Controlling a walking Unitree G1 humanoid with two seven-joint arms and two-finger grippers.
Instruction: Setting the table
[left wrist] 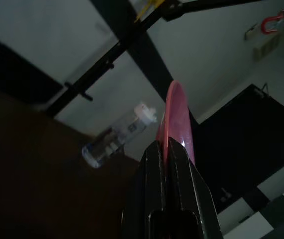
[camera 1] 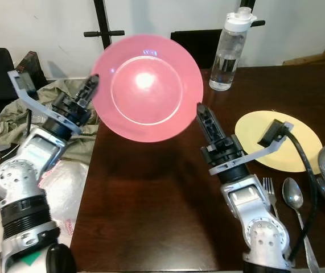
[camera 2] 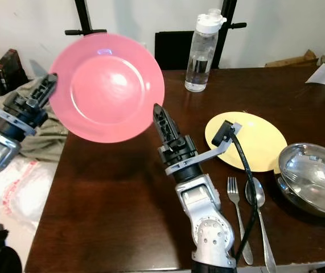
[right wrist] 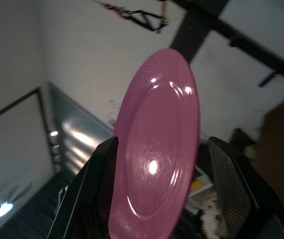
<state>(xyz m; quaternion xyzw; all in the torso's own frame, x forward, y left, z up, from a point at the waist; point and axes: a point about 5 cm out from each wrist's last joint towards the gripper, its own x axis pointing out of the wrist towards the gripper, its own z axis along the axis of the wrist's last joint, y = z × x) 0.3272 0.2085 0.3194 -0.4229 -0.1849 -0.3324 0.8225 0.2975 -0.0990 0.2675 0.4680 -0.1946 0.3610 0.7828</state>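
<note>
Pink plate (camera 1: 147,86): held up in the air, tilted with its face toward the camera, over the table's 10 o'clock corner.
Left gripper (camera 1: 92,83): at the plate's 9 o'clock rim, fingers (left wrist: 154,169) clamped together on the edge.
Right gripper (right wrist: 164,164): at the plate's 4 o'clock rim, fingers (right wrist: 231,179) spread apart on either side of the plate.
Table (camera 1: 151,216): dark wood.
Yellow plate (camera 2: 262,142): flat on the table at 3 o'clock of the right gripper.
Fork (camera 2: 235,199) and spoon (camera 2: 259,199): side by side at 6 o'clock of the yellow plate.
Metal bowl (camera 2: 313,176): just beside the yellow plate, at its 4 o'clock.
Water bottle (camera 2: 201,51): upright at the table's 12 o'clock edge.
</note>
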